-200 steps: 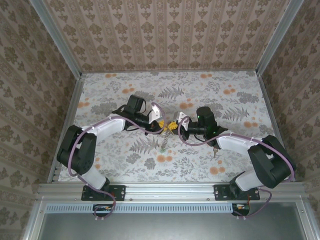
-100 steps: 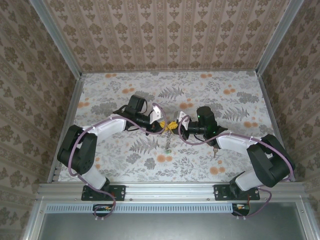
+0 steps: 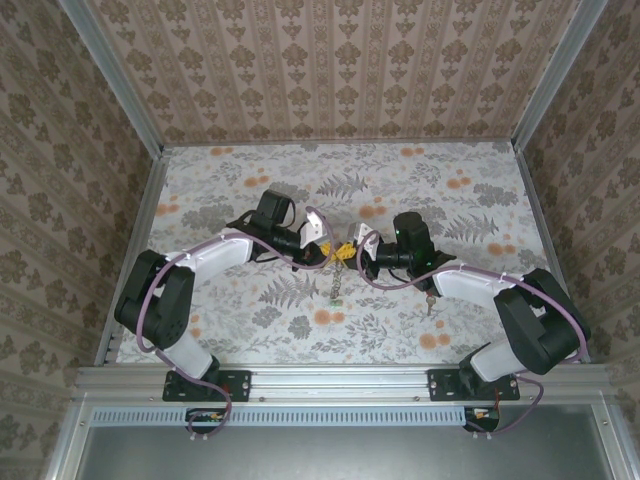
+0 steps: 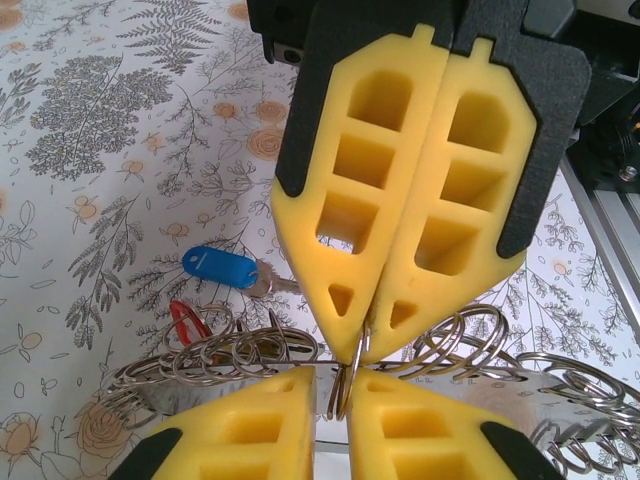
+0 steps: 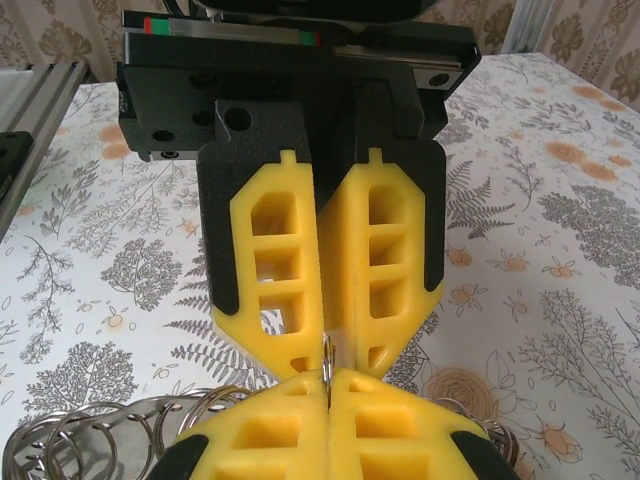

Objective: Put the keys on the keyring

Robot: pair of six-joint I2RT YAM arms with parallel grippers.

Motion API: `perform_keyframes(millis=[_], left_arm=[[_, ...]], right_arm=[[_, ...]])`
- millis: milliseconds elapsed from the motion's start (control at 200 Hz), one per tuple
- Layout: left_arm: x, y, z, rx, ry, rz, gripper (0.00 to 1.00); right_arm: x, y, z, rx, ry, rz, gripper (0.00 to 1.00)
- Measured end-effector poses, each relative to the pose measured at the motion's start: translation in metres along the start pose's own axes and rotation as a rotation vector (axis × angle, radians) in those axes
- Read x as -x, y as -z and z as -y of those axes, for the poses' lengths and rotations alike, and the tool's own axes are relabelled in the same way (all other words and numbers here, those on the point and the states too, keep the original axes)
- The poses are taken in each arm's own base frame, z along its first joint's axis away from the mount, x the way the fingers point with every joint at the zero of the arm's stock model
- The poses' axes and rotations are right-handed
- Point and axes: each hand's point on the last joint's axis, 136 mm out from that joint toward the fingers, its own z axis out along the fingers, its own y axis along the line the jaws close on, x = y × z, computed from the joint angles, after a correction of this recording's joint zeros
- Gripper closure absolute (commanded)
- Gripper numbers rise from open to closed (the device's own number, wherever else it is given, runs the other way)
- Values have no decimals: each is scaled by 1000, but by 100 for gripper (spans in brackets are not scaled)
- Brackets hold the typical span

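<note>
Both grippers meet tip to tip above the middle of the table. My left gripper (image 3: 333,253) (image 4: 337,388) has its yellow fingers nearly together round one thin ring of the keyring (image 4: 240,350). My right gripper (image 3: 352,253) (image 5: 327,385) is shut on the same ring from the opposite side. The rest of the silvery chain of rings (image 3: 335,285) hangs below the fingertips and spreads to both sides (image 5: 100,440). A blue-headed key (image 4: 222,268) lies on the cloth under the grippers, and a red-headed key (image 4: 188,322) lies beside it among the rings.
A small dark key (image 3: 430,300) lies next to the right forearm. The floral tablecloth (image 3: 450,200) is walled by patterned panels on three sides, with metal rails (image 3: 340,380) along the near edge.
The hanging chain has swung a little to the right. Both arms have stayed almost still.
</note>
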Motion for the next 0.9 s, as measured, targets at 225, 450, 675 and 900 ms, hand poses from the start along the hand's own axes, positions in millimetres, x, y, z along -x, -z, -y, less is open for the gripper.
perform_keyframes(millis=[225, 450, 675, 900], left_arm=[[0, 0, 0, 1, 0, -1, 85], [-1, 0, 0, 5, -4, -7, 100], [-1, 0, 0, 13, -13, -16, 100], [1, -3, 1, 19, -33, -16, 100]], right_arm=[[0, -1, 0, 12, -10, -14, 100], [0, -2, 2, 26, 5, -58, 100], [-2, -1, 2, 32, 27, -89, 90], [-4, 2, 2, 17, 67, -116, 84]])
